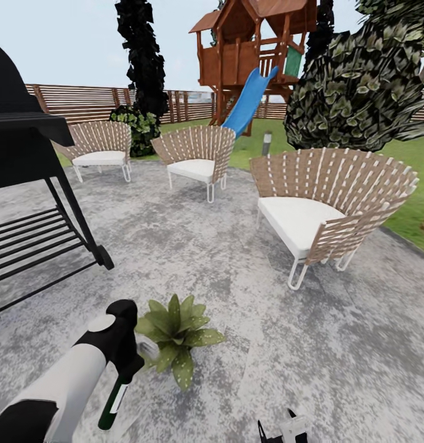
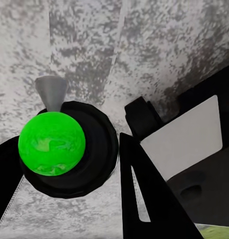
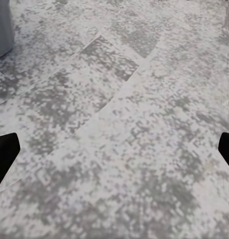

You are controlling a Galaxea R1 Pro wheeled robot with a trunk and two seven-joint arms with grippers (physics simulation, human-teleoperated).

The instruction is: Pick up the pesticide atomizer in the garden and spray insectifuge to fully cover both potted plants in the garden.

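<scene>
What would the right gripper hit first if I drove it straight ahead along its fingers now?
Most likely just the paved patio: the right gripper is open, its fingertips apart at the frame edges, with bare mottled paving between and ahead. Nothing else seems to lie in that line, though depth is unclear.

Home back garden: mottled-grey paved patio [image 1: 224, 264], woven chairs [image 1: 325, 206], barbecue grill [image 1: 27, 160], slat fence [image 1: 82, 101], playhouse with blue slide [image 1: 248, 101], lawn [image 1: 421, 154].
</scene>
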